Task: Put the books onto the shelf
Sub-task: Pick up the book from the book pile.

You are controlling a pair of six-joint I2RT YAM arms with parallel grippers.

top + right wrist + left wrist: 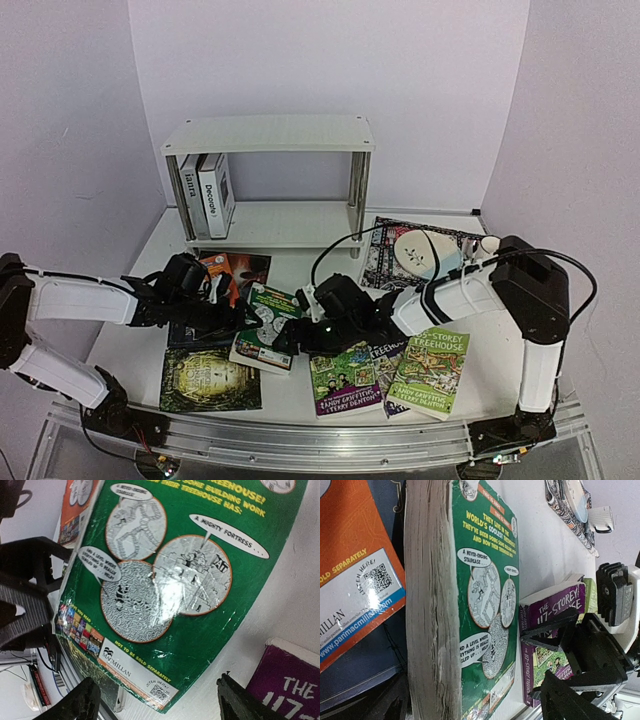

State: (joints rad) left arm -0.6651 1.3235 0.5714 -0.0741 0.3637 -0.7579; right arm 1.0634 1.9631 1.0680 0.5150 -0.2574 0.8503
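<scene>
A green paperback (265, 322) (485, 595) (190, 580) lies back cover up at mid-table, its left edge over a dark blue book. My left gripper (240, 318) (480, 705) is open, its fingers astride the book's page edge without touching it. My right gripper (285, 340) (157, 705) is open too, with the book's near corner between its fingers. Around lie an orange book (232, 268) (355, 575), a dark green one (208, 380), a purple Treehouse paperback (345, 382) (552, 607) and a light green one (430, 370). Two white hardbacks (205, 192) stand on the lower board of the shelf (270, 135).
A dark patterned mat (395, 255) (565, 505) with a white oval object (420, 250) on it lies right of the shelf, a small white object (485, 245) beside it. The two grippers face each other closely over the green book. Walls close in at the back and both sides.
</scene>
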